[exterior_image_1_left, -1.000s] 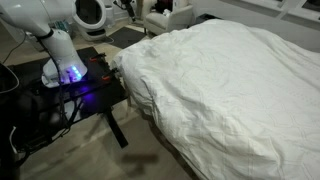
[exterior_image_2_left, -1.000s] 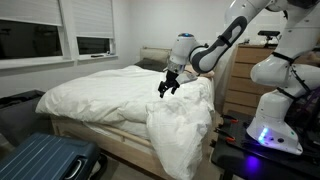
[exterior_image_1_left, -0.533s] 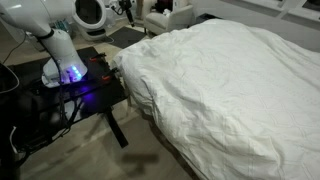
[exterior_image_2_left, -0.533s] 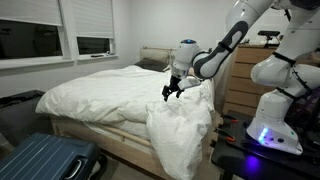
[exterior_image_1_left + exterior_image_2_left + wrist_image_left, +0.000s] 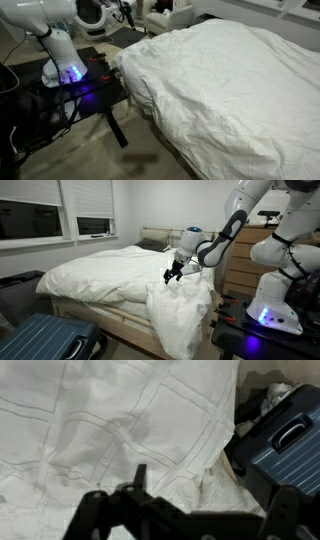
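Bedroom, seen in an exterior view. At upper left is a dark window [image 5: 95, 225]. At lower left a blue hard-shell suitcase [image 5: 45, 338] lies on the floor. The middle of the frame is filled by a bed [image 5: 110, 320] on a pale wooden frame, covered by a rumpled white duvet [image 5: 110, 275]. One corner of the duvet spills over the near edge of the bed and hangs toward the floor.

Just right of centre, the tool [image 5: 172, 273] hangs right at the top of that hanging corner. Its jaws are spread wide and nothing is between them. Whether a fingertip touches the cloth cannot be told. The white arm [image 5: 225, 230] curves up to the upper right, and the robot base [image 5: 268, 305] glows violet at right.

In the wrist view, stitched duvet fabric fills the left and centre of the frame. The dark fingers of the tool [image 5: 188, 505] stand apart along the bottom edge, and the suitcase is at right.

The step in hand looks like the approach to a grasp, with the tool lined up over the duvet's corner fold and nothing yet gripped. A next move would call for lowering the tool so that a ridge of fabric sits between the jaws, then pinching enough thickness that the cloth does not slip out.
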{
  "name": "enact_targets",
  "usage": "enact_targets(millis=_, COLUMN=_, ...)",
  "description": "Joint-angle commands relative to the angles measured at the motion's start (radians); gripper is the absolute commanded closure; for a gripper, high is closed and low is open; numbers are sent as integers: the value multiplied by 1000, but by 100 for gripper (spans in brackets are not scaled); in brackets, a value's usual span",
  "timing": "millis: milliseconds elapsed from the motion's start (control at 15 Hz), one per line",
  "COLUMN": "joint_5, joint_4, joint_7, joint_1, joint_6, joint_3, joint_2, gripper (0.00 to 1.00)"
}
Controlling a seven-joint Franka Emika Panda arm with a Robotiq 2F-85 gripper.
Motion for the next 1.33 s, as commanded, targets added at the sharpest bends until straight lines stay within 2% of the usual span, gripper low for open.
enact_targets(millis=0, joint_5=33, joint_4=5, joint_7=-1, joint_1=-104, joint_6=52, joint_3=111, joint_2=-38, gripper=0)
enact_targets(millis=67, joint_5=4, joint_4=-2, joint_7=0, joint_1=-61, joint_6=31, joint_3=60, joint_2=-26, gripper=0)
enact_targets(millis=200, joint_5=15, joint_4=0, joint_7=0, joint_1=-85, joint_6=33, joint_3=93, joint_2=-33, gripper=0)
enact_targets(millis=467, joint_5=16, joint_4=2, joint_7=0, joint_1=-85, joint_6=33, joint_3=95, joint_2=-33, gripper=0)
enact_targets(millis=667, joint_5=42, joint_4=39, joint_7=-16, joint_1=-155, joint_6=2, joint_3=138, joint_2=-17, gripper=0)
enact_targets(millis=800, joint_5=68, joint_4=63, joint_7=-25, joint_1=-230, joint_6=2, joint_3=186, joint_2=-23, gripper=0)
enact_targets(millis=933, joint_5=109, joint_4=94, joint_7=-47, joint_1=-338, joint_6=-18, joint_3=269, joint_2=-27, gripper=0)
enact_targets(millis=1067, joint_5=180, joint_4=132, joint_7=-91, joint_1=-468, joint_6=-43, joint_3=383, joint_2=-43, gripper=0)
enact_targets(millis=1267, joint_5=347, joint_4=205, joint_7=-227, joint_1=-687, joint_6=-89, joint_3=599, joint_2=-99, gripper=0)
